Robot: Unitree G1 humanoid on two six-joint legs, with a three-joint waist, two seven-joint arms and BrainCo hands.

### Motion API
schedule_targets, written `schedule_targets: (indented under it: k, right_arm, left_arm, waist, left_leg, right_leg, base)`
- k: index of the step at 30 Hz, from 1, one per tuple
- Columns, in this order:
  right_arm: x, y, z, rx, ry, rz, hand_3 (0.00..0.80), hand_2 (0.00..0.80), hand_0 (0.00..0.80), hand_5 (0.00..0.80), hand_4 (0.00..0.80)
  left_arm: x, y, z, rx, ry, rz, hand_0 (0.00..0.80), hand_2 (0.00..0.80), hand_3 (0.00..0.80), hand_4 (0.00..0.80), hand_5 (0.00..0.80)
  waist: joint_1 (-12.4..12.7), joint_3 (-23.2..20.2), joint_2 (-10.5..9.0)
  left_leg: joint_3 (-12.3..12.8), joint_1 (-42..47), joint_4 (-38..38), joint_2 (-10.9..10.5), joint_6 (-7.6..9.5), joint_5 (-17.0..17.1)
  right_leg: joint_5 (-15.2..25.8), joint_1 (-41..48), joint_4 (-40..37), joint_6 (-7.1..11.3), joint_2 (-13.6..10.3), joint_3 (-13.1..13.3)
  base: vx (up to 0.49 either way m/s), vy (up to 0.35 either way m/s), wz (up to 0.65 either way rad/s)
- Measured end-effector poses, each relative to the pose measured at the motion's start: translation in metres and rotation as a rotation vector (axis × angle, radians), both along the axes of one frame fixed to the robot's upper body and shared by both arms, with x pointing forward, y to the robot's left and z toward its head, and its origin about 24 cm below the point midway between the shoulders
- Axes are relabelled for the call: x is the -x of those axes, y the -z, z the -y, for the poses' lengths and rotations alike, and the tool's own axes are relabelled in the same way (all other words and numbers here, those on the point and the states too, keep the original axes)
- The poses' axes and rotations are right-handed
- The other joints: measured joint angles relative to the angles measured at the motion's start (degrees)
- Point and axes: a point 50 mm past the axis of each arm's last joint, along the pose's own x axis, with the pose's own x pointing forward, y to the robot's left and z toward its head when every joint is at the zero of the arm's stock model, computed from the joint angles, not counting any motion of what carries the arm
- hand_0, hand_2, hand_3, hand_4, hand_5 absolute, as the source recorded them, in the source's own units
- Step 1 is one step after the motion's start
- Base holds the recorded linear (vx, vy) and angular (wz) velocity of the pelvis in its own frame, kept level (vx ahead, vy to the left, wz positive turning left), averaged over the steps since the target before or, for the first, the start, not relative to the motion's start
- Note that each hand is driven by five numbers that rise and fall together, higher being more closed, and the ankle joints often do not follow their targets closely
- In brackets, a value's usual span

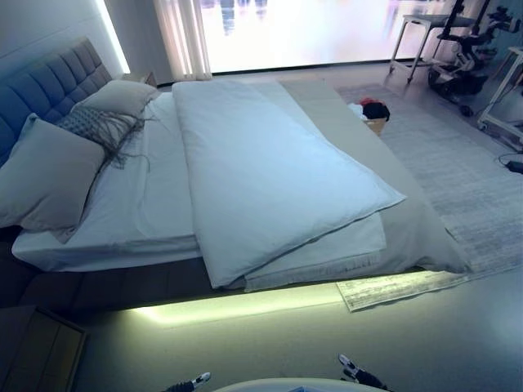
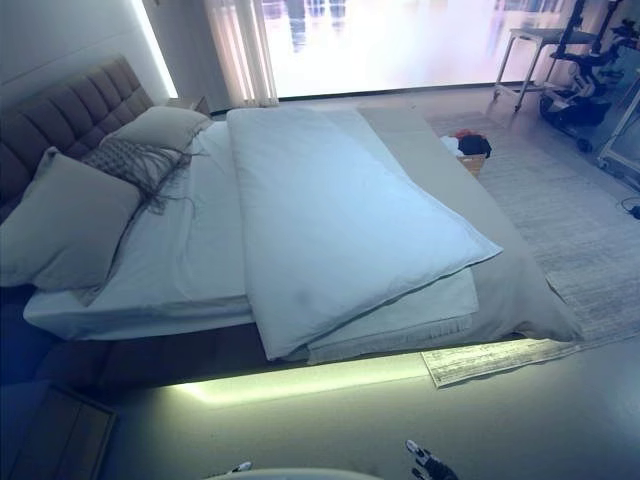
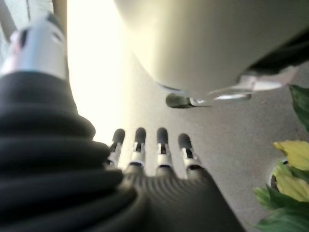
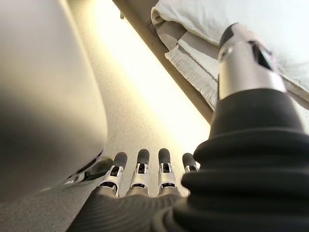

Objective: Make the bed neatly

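Note:
A bed (image 1: 106, 278) stands in front of me with a white duvet (image 1: 261, 171) lying folded and skewed across its middle and foot. A grey blanket (image 1: 409, 220) lies under it and hangs over the foot side. The white sheet (image 1: 139, 204) is bare near the head. Two grey pillows (image 1: 49, 171) and a fringed cushion (image 1: 98, 124) lean at the padded headboard (image 1: 49, 82). My left hand (image 3: 149, 150) hangs open above the floor, holding nothing. My right hand (image 4: 145, 169) hangs open near the bed's lit underside, holding nothing.
A nightstand (image 1: 37, 347) stands at the lower left. A pale rug (image 1: 466, 180) lies right of the bed, with a small basket of clothes (image 1: 374, 114) on it. Exercise equipment (image 1: 466, 49) and a stool stand at the far right. A green plant (image 3: 289, 169) shows by my left hand.

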Motion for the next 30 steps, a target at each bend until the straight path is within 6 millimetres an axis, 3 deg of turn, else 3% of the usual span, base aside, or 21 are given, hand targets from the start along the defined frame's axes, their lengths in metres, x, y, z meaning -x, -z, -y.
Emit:
schedule_targets:
  k: [30]
  right_arm:
    - [-0.0053, 0.0, -0.0011, 0.012, -0.018, -0.011, 0.0, 0.0, 0.0, 0.0, 0.0]
  left_arm:
    - [0.0032, 0.0012, 0.002, -0.045, -0.008, -0.034, 0.0, 0.0, 0.0, 0.0, 0.0]
  waist:
    - [0.1, 1.0, 0.48]
  left_leg:
    - [-1.1, 0.1, 0.3, 0.2, -0.26, 0.2]
  right_leg:
    - [-0.5, 0.8, 0.0, -0.07, 0.2, -1.1]
  base:
    - [0.022, -0.037, 0.02]
